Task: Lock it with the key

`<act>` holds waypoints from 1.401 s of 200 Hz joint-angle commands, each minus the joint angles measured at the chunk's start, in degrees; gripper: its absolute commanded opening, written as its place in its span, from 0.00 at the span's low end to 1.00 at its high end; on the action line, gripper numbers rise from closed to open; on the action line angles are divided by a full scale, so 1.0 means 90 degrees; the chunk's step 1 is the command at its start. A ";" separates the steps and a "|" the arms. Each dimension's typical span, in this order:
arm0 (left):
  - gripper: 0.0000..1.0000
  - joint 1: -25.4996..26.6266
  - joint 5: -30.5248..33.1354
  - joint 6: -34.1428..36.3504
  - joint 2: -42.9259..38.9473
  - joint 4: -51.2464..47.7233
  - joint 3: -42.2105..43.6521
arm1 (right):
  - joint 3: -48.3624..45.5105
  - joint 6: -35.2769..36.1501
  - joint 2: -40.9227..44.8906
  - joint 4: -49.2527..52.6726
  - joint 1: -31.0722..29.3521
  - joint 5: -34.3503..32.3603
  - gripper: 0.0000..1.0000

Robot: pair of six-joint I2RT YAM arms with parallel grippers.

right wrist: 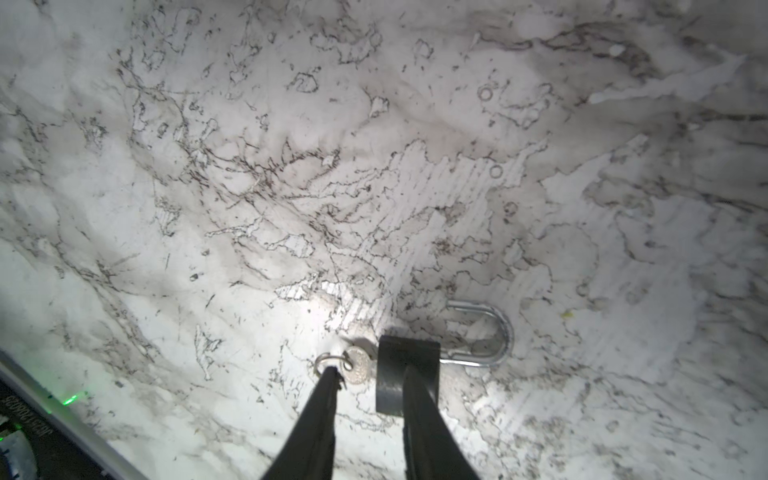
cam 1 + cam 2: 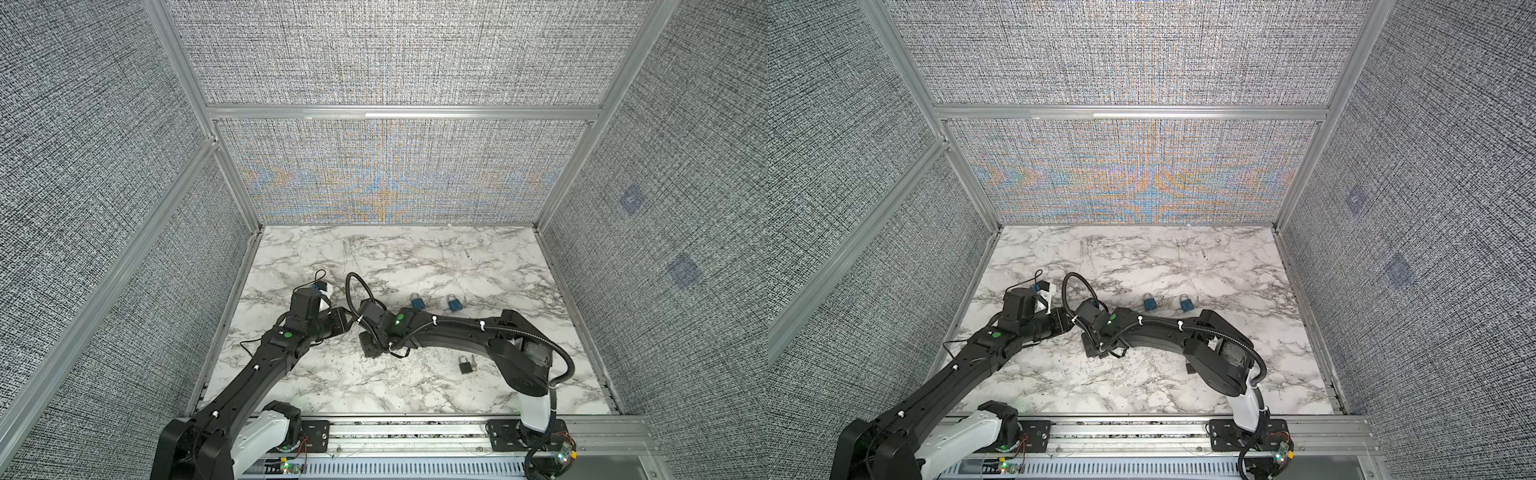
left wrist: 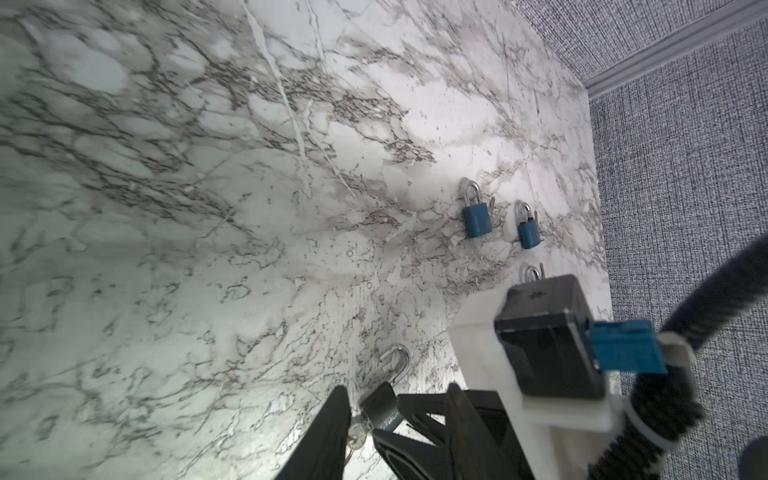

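Four padlocks counted on the marble desk (image 2: 415, 257): two blue, two dark. One key made out plainly, one key ring, two arms, two tools

Right tool (image 1: 370, 380) low over the first dark padlock (image 1: 390, 374), fingers apart and clamped on nothing: one fingertip (image 1: 326, 390) touching the key ring (image 1: 325, 360), the other finger crossing in front of the padlock body. Between those fingers, the key (image 1: 359, 369), seated in the end of the body away from the shackle (image 1: 503, 332). Padlock flat on the desk, shackle swung open, one leg in the body, free leg off to the side

Left tool (image 2: 349, 328) just beside the right tool, aimed at the same padlock. In the left wrist view, dark fingers close on either side of padlock and key, but impossible to sort this tool's own from the right tool's; apart or together, cannot tell

Beyond the right tool, farther out on the desk: blue padlock (image 2: 417, 301) and second blue padlock (image 2: 454, 304), side by side, not touching, shackles looking closed. Behind the right tool, close under the elbow of the right arm (image 2: 449, 332): second dark padlock (image 2: 466, 365), plain in a top view, hidden from the left wrist view but for its shackle by the right wrist camera (image 3: 548, 357)

In the way in both top views: right arm and its ribbed cable (image 2: 348, 293), covering the first dark padlock entirely
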State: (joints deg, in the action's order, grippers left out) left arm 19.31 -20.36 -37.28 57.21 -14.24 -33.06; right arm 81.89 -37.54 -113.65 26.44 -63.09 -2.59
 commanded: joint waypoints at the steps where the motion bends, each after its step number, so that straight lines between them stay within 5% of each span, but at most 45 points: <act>1: 0.41 -0.0158 0.0192 0.0060 -0.0187 -0.0231 0.0021 | 0.0081 0.0099 -0.0094 -0.0060 -0.0039 0.0259 0.21; 118: 0.40 -0.0388 -0.0029 0.0079 -0.0226 -0.0191 0.0126 | 0.0250 0.0111 -0.0704 -0.0253 -0.0035 0.0766 0.18; 225: 0.40 -0.0388 -0.0091 0.0031 -0.0012 0.0037 0.0096 | -0.0780 -0.0005 0.0566 0.0106 -0.0022 0.0375 0.18; 255: 0.40 -0.0388 -0.0066 0.0031 -0.0006 0.0096 0.0109 | -0.0637 0.0081 0.0614 0.0196 -0.0011 0.0177 0.24; 280: 0.40 -0.0386 -0.0137 0.0031 -0.0001 0.0106 0.0109 | -0.0392 -0.0023 0.0324 0.0423 0.0040 0.0033 0.45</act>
State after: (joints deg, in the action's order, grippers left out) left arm 15.94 -20.78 -37.10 57.17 -14.63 -32.01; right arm 77.01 -37.10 -109.08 27.51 -62.98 0.16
